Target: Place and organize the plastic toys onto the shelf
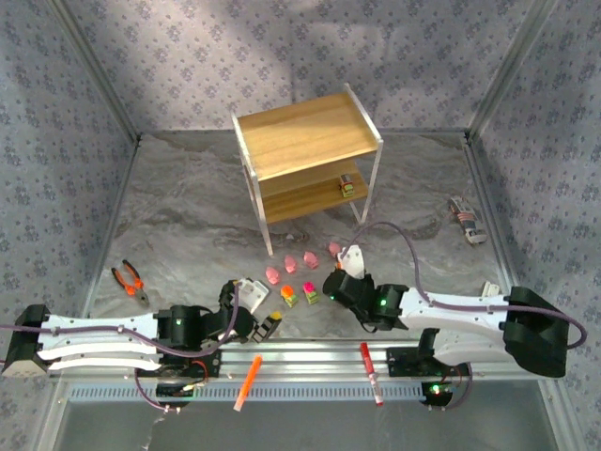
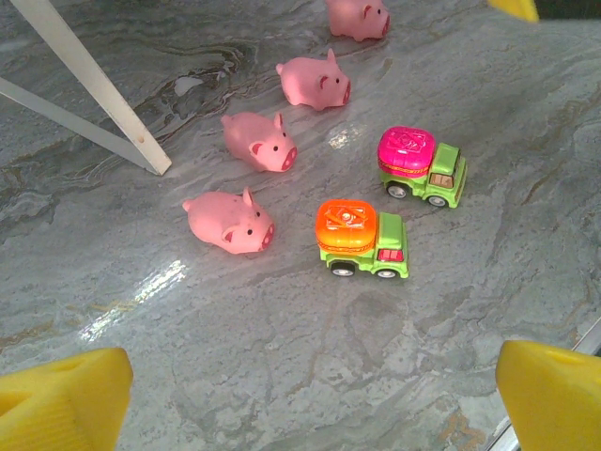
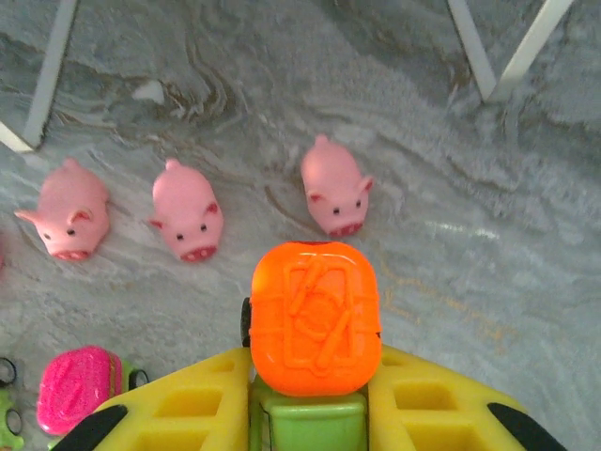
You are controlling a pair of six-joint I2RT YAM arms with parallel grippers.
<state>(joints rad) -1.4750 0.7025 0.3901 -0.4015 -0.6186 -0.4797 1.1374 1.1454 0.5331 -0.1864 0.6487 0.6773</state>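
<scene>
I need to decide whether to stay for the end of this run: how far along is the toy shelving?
Done: one blocky toy sits on the lower tier of the shelf. In hand: the right gripper is shut on an orange-topped truck; the left gripper is open and empty. Left: four pink pigs, a pink-topped truck and a second orange-topped truck, all on the table.

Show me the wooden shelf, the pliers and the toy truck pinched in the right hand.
wooden shelf [image 1: 305, 134]: top external view, on its top board.
pliers [image 1: 136, 287]: top external view, near where the handles join.
pinched truck [image 3: 315, 318]: right wrist view, on its orange top.
</scene>
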